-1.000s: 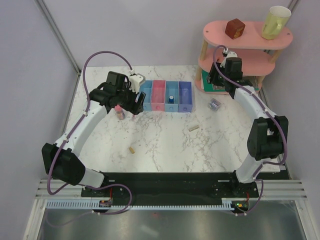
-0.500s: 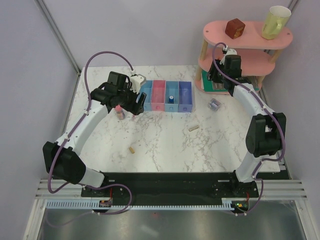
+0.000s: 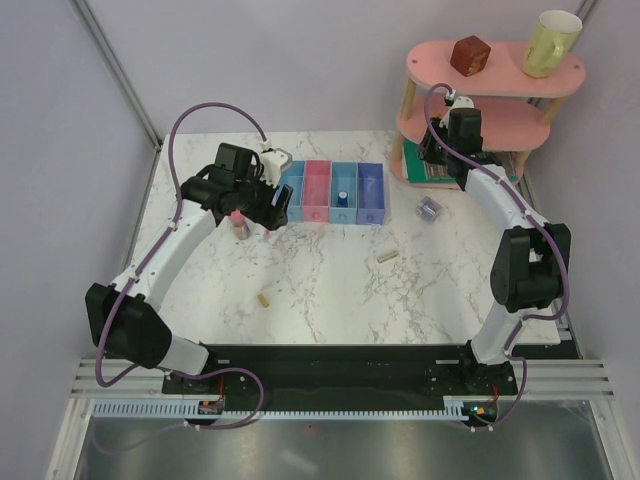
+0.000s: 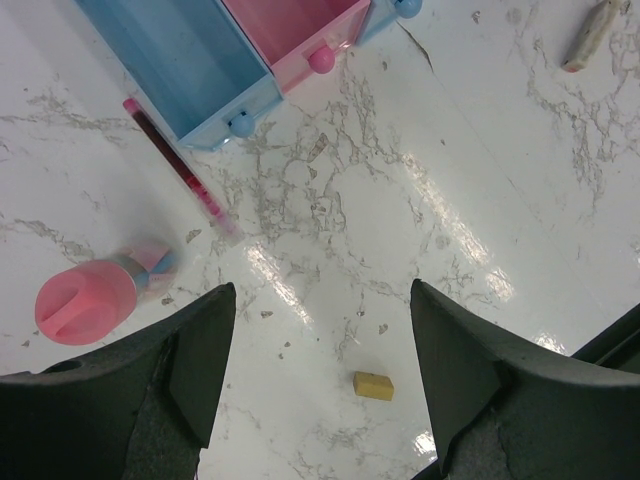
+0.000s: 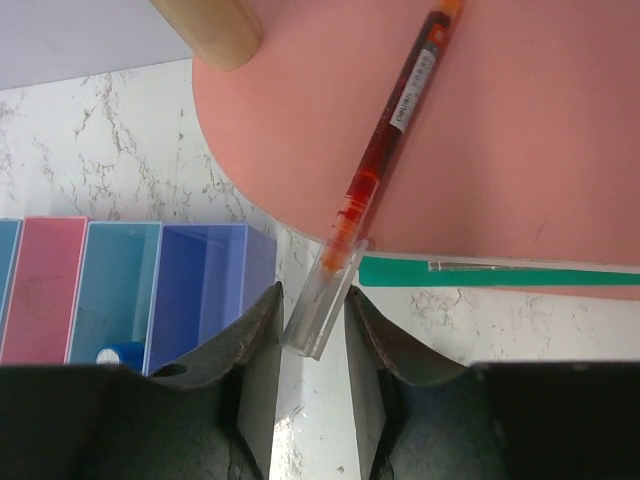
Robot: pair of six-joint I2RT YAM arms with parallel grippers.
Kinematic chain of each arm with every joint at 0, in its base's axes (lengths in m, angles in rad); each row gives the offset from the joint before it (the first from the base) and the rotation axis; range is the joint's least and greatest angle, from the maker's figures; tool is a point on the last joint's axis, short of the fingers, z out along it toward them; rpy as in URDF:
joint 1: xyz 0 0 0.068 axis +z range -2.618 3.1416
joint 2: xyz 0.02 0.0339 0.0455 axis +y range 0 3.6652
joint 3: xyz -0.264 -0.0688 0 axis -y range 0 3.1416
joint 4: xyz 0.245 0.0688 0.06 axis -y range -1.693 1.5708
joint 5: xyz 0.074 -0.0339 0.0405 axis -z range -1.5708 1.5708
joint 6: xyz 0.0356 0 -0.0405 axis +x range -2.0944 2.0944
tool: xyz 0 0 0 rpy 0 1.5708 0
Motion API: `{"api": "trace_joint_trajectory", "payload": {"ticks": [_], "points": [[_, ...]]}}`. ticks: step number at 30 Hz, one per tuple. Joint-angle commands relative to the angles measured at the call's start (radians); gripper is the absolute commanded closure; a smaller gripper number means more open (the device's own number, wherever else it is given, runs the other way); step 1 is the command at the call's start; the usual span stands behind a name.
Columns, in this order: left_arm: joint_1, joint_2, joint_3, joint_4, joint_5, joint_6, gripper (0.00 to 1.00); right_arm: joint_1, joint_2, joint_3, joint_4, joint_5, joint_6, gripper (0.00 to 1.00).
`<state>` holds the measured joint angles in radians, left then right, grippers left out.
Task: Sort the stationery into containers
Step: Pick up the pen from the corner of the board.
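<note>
The row of four bins (image 3: pixel 335 190) stands mid-table; the tiny blue cylinder (image 3: pixel 342 197) lies in the third bin. My left gripper (image 4: pixel 322 290) is open and empty above the table, with a beige piece (image 4: pixel 373 385) below between its fingers. The pink cylinder (image 4: pixel 85 300) stands to its left, and a thin red pen (image 4: pixel 170 160) lies by the light blue bin (image 4: pixel 180 60). My right gripper (image 5: pixel 312 295) is closing on the clear cap of an orange-red pen (image 5: pixel 390 130) that lies on the pink shelf's lower tier. The clear tub (image 3: pixel 430 208) and a second beige piece (image 3: pixel 387 256) lie on the table.
The pink tiered shelf (image 3: pixel 520 125) stands at the back right, with a brown cube (image 3: pixel 468 56) and a yellow mug (image 3: pixel 550 44) on top. A green flat item (image 5: pixel 500 272) lies under its lower tier. A wooden shelf post (image 5: pixel 210 30) stands beside the pen.
My right arm has shifted slightly towards the shelf. My left arm has barely moved.
</note>
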<state>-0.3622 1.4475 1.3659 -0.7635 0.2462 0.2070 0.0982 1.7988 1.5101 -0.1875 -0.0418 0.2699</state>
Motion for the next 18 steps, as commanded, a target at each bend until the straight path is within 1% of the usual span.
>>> {"api": "trace_joint_trajectory", "payload": {"ticks": [1, 10, 18], "points": [[-0.004, -0.004, 0.019, 0.001, 0.03, 0.026, 0.22, -0.005, 0.008, 0.052, 0.042, 0.02, 0.008, 0.64], [-0.004, -0.001, 0.027, 0.001, 0.033, 0.025, 0.22, -0.005, -0.025, 0.039, 0.022, 0.025, 0.012, 0.7], [-0.006, -0.004, 0.038, 0.0, 0.044, 0.017, 0.22, -0.005, -0.072, -0.03, 0.014, 0.017, 0.005, 0.73]]}}
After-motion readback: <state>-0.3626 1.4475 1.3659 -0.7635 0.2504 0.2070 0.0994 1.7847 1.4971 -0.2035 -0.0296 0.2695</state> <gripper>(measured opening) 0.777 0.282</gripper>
